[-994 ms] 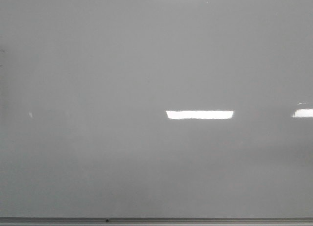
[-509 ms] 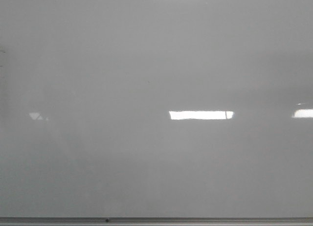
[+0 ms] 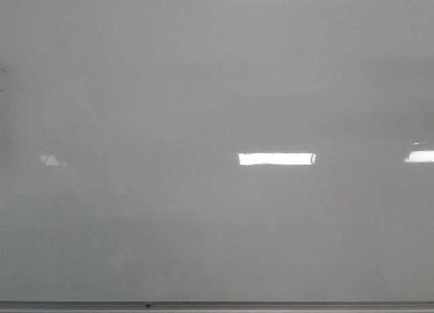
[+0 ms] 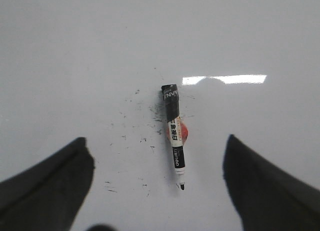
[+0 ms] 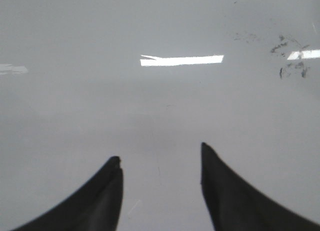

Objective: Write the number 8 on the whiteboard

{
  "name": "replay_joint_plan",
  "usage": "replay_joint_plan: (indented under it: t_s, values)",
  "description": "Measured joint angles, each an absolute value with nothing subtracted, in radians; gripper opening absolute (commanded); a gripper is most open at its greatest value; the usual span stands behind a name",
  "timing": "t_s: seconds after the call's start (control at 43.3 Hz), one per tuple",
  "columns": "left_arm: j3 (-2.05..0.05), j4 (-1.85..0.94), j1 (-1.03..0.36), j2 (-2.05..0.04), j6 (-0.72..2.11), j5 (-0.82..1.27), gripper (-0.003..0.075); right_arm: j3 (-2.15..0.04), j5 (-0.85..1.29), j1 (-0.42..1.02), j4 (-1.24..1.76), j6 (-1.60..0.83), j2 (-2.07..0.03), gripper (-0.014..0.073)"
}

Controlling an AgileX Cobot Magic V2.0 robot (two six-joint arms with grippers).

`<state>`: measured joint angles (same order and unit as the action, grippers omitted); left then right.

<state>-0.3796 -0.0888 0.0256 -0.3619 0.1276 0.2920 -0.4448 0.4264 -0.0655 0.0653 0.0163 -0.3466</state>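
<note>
Whiteboard [image 3: 203,89] fills my front view, glossy pale grey, with a bright rectangular light reflection [image 3: 277,158] right of centre and a thin metal edge strip [image 3: 271,305] along the bottom. No drawn figure shows on it from there.

Under my left claw [image 4: 157,163] a marker [image 4: 174,136] lies flat on the board, midway between my two dark fingers [image 4: 55,181] and touching neither. Its body is white with a printed label, a black cap end, a black band and an orange-red patch at the middle. Its long axis runs away from my wrist, with the dark writing tip nearest me. Small black smudges [image 4: 145,126] are scattered round it.

My left claw is spread wide and holds nothing. My right claw [image 5: 160,163] is parted too, bare board between its fingers, with faint black marks [image 5: 292,58] off to one side.
</note>
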Motion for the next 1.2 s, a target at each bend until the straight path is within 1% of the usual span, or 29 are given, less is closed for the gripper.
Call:
replay_joint_plan:
  t_s: [0.185, 0.277, 0.347, 0.393, 0.416, 0.555, 0.693, 0.878, 0.925, 0.994, 1.109, 1.133, 1.202]
  values:
    - [-0.38, -0.133, 0.026, -0.374, 0.128, 0.288, 0.0692, -0.445, 0.426, -0.065, 0.065, 0.016, -0.347, 0.0572]
    - [-0.382, -0.167, 0.026, -0.431, 0.128, 0.285, 0.0692, -0.445, 0.426, -0.065, 0.065, 0.016, -0.347, 0.0572]
    - [-0.391, -0.192, 0.026, -0.516, 0.128, 0.285, 0.0692, -0.445, 0.426, -0.065, 0.065, 0.016, -0.347, 0.0572]
    - [-0.402, -0.21, 0.019, -0.576, 0.128, 0.292, 0.0692, -0.445, 0.426, -0.065, 0.065, 0.016, -0.347, 0.0572]
    - [-0.523, -0.265, -0.055, -1.046, 0.128, 0.159, 0.065, -0.445, 0.426, -0.065, 0.065, 0.016, -0.347, 0.0572]
    - [-0.563, -0.265, -0.032, -1.219, 0.128, 0.107, 0.065, -0.445, 0.426, -0.065, 0.065, 0.016, -0.347, 0.0572]
    - [-0.611, -0.265, -0.043, -1.359, 0.128, 0.053, 0.065, -0.445, 0.426, -0.065, 0.065, 0.016, -0.347, 0.0572]
    - [-0.665, -0.259, -0.055, -1.469, 0.128, 0.02, 0.0638, -0.445, 0.426, -0.065, 0.065, 0.016, -0.347, 0.0572]
    - [-0.671, -0.259, -0.055, -1.484, 0.128, 0.014, 0.0613, -0.445, 0.426, -0.065, 0.065, 0.016, -0.347, 0.0572]
    - [-0.673, -0.257, -0.055, -1.495, 0.128, 0.013, 0.0552, -0.445, 0.426, -0.065, 0.065, 0.016, -0.347, 0.0572]
    - [-0.677, -0.251, -0.055, -1.499, 0.128, 0.0, 0.0414, -0.445, 0.426, -0.065, 0.065, 0.016, -0.347, 0.0572]
    - [-0.677, -0.251, -0.055, -1.499, 0.128, 0.0, 0.0377, -0.445, 0.426, -0.065, 0.065, 0.016, -0.347, 0.0572]
    - [-0.677, -0.247, -0.055, -1.499, 0.128, -0.008, 0.0305, -0.445, 0.426, -0.065, 0.065, 0.016, -0.347, 0.0572]
